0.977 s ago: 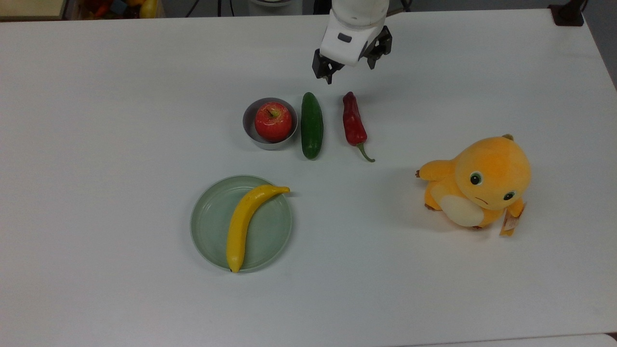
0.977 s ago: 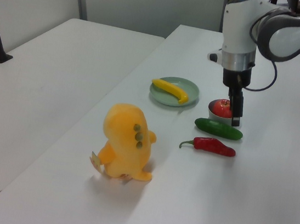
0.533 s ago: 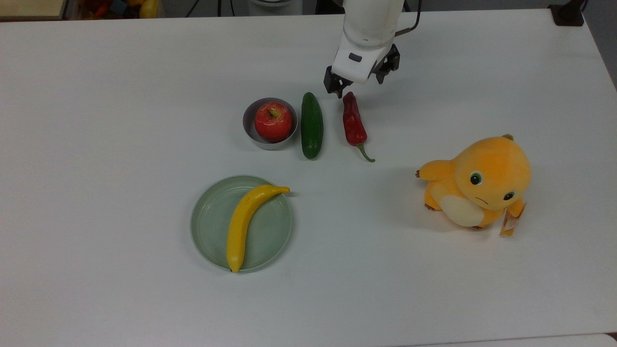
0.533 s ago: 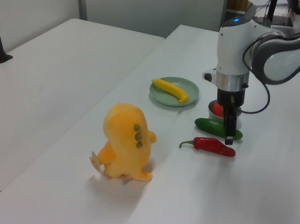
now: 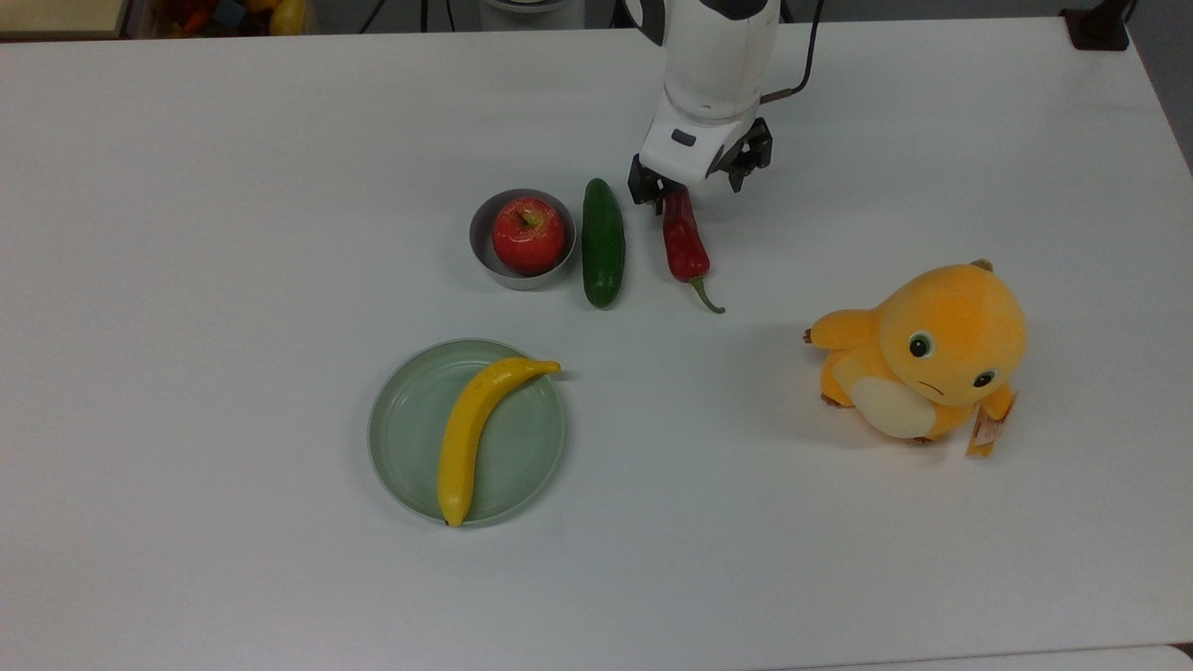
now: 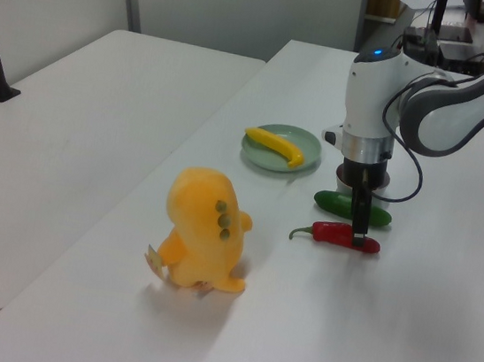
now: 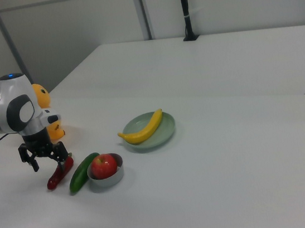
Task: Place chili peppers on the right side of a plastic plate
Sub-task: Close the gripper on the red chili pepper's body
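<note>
in the top view you see the gripper [image 5: 697, 184] low over the far, blunt end of the chili pepper [image 5: 685, 246]. its two fingers stand apart, one on each side of that end, and they hold nothing; if they touch the pepper, you cannot tell. the chili pepper lies flat on the white table [image 5: 233, 186], with its thin green stem pointing to the near edge. in the left view the gripper [image 6: 357, 235] comes straight down on the pepper [image 6: 340, 236], near its end away from the stem.

just beside the pepper, on the top view's left, lies the cucumber [image 5: 603, 242], parallel to it and apart from it. next comes the grey bowl [image 5: 485, 250] with the apple [image 5: 528, 234] inside.

the plastic plate [image 5: 405, 438] is well apart from the pepper, nearer to the bottom of the top view. the banana [image 5: 475, 429] lies across the plate, and its tip goes over the rim. the orange plush toy [image 5: 923, 359] sits far on the top view's right.
</note>
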### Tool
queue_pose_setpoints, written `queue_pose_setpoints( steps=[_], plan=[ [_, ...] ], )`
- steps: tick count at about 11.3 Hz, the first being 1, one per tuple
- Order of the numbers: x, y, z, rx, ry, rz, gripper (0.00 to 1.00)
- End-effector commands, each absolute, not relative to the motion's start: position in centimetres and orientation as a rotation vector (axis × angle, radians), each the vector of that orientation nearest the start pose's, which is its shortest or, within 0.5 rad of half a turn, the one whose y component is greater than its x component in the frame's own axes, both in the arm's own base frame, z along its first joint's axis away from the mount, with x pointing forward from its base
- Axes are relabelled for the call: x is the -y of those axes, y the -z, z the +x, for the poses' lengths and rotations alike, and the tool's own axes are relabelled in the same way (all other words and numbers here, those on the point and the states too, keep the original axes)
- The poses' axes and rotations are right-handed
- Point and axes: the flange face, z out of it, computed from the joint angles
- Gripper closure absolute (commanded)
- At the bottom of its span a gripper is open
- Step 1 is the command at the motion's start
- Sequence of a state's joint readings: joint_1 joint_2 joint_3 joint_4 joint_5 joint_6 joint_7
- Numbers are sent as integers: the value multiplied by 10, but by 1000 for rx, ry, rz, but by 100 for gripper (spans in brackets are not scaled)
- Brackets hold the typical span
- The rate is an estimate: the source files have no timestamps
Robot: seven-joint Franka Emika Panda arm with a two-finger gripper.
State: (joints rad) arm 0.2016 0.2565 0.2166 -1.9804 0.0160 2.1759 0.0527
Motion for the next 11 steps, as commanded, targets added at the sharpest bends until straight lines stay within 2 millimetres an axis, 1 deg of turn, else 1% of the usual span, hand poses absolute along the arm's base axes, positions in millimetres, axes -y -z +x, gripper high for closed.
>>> queue_pose_setpoints(
  steps=[1, 5, 8, 11],
  plan=[
    [-238, -315, 548, 528, -77, -3066, 0],
    [-234, -317, 551, 527, -76, -3074, 0],
    [-229, -315, 552, 529, -85, -3074, 0],
    [-228, -313, 551, 525, -108, -3077, 0]
  ],
)
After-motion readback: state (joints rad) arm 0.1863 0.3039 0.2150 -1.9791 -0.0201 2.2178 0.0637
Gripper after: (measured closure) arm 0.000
